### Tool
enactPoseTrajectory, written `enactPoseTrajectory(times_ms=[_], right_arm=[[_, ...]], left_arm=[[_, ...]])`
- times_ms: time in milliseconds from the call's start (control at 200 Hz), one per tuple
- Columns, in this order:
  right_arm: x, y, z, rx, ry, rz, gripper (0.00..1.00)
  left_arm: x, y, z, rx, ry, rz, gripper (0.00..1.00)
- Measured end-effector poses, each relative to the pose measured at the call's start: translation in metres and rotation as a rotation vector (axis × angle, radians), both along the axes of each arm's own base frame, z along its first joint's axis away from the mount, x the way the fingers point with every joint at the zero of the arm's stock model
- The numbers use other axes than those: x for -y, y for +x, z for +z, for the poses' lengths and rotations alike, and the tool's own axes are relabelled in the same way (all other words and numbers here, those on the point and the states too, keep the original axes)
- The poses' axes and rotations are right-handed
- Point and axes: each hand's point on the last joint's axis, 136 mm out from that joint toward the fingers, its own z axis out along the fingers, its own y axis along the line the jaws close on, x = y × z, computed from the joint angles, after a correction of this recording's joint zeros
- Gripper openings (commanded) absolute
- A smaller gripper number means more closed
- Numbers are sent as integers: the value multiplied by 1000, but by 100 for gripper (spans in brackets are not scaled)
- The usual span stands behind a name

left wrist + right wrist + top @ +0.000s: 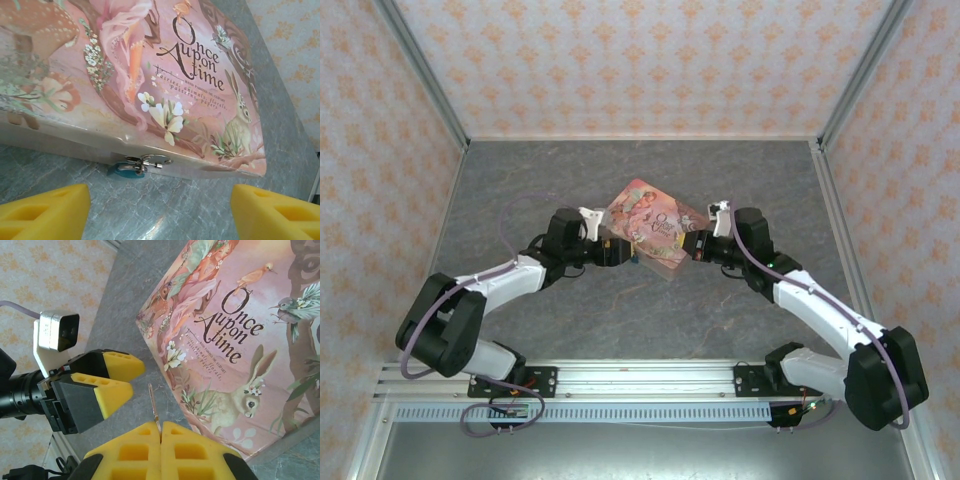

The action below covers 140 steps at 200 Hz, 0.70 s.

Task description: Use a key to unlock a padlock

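Note:
A tiny blue-teal padlock [125,169] hangs from the metal clasp [151,161] on the front edge of the pink picture-printed box [150,75], close to the grey table. My left gripper [160,215] is open just in front of that edge, its yellow fingers [45,212] wide apart with bare table between them and the padlock nearer the left one. My right gripper [161,432] is shut on a thin metal key [155,407] whose blade points forward past the box's corner [150,330]. From above, both grippers [620,250] [692,247] flank the box [650,225].
The left gripper's yellow fingers [107,380] and its wrist camera [57,332] lie just left of the key in the right wrist view. Patterned walls [640,60] close in the grey table [640,320] on three sides.

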Motion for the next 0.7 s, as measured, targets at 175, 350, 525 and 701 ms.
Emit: enactPoseTrajectory(times_ms=[175, 350, 525, 701], right_arm=[[-4, 10, 3, 8, 40, -22, 1], [-9, 20, -19, -59, 41, -38, 1], [-12, 28, -17, -56, 71, -55, 1], [-14, 35, -22, -63, 86, -71, 1]], left_arm=[[4, 6, -6, 16, -8, -10, 74], [6, 5, -30, -11, 10, -33, 74], [5, -2, -47, -25, 8, -42, 74], [6, -7, -56, -20, -7, -55, 74]])
